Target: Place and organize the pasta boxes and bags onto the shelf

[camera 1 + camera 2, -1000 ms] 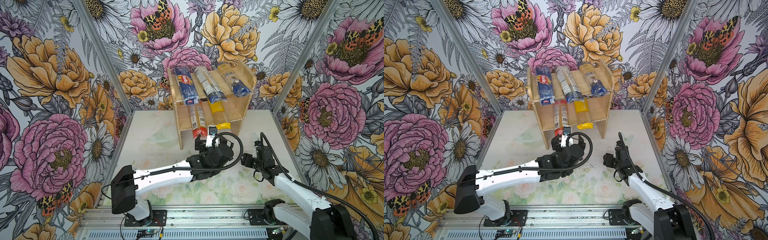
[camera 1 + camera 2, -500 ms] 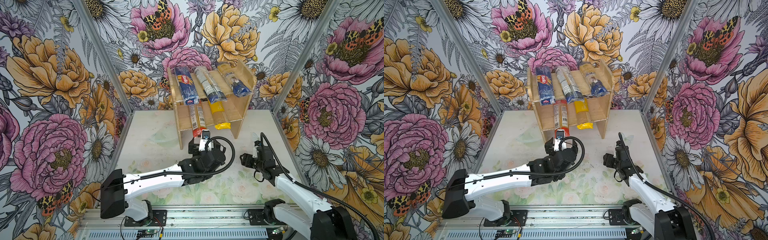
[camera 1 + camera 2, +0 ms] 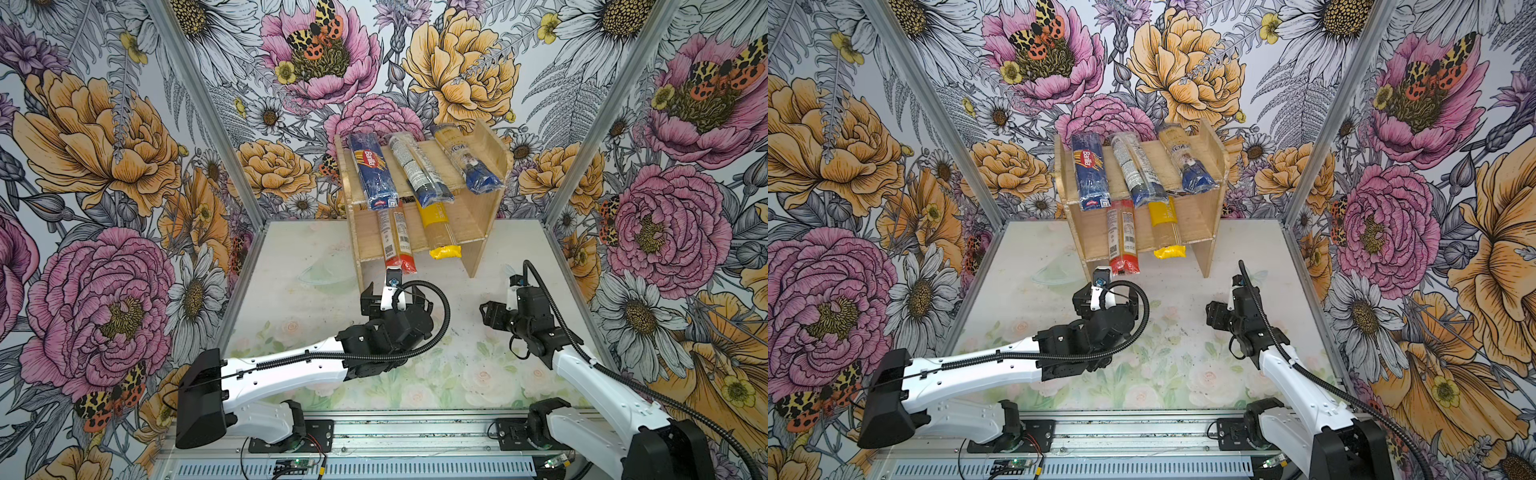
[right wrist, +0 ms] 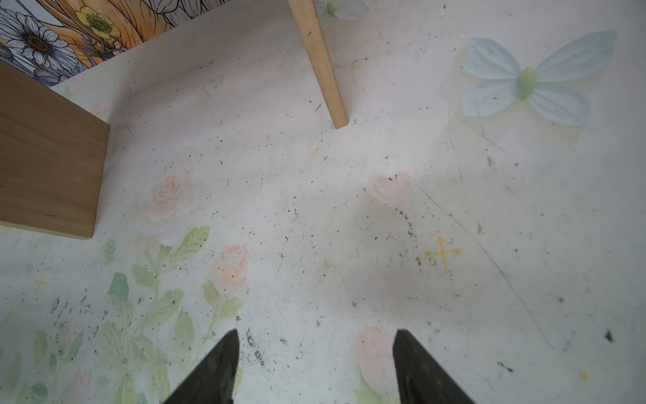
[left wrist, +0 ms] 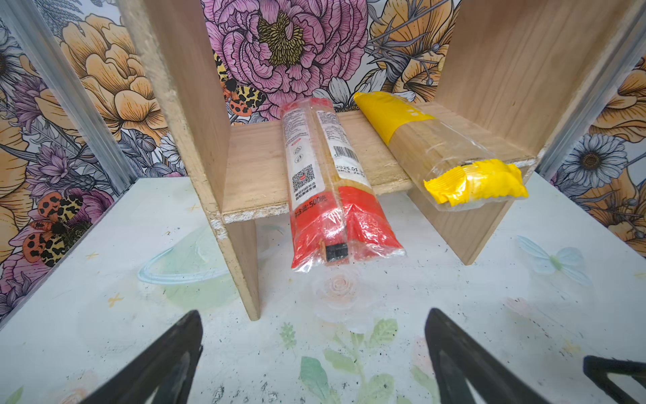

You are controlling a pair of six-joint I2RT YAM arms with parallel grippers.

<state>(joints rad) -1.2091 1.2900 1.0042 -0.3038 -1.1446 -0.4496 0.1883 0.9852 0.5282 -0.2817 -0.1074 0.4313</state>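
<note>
Your left gripper (image 5: 314, 363) stands wide open and holds nothing. It hovers high over the table (image 5: 105, 245), in front of the shelf (image 3: 484, 224). Straight ahead of it, a little apart, you see the red pack (image 5: 335, 196). This pack lies on the lower board and its red end hangs over the front edge, toward the gripper. The yellow pack (image 5: 451, 154) lies on the same board, nearer to the right side panel, and its crimped yellow end also passes over the edge. The two packs do not touch.

Your right gripper (image 4: 314, 367) is open too, less wide, with only the bare table between the jaws. It is in front of the right side panel, well apart from every pack.

On the upper board three packs lie side by side: the blue pack (image 3: 372, 170), the clear pack (image 3: 417, 170) and the yellow-blue pack (image 3: 467, 162). Their near ends hang over the front edge.

The blue pack carries "Barilla" in white letters on a red oval. On the red pack you can read "500" and a date starting "2025.01", beside a QR code and a barcode. The clear pack has a white label, but its small print is not readable. The letters on the yellow-blue pack I cannot read for sure.
</note>
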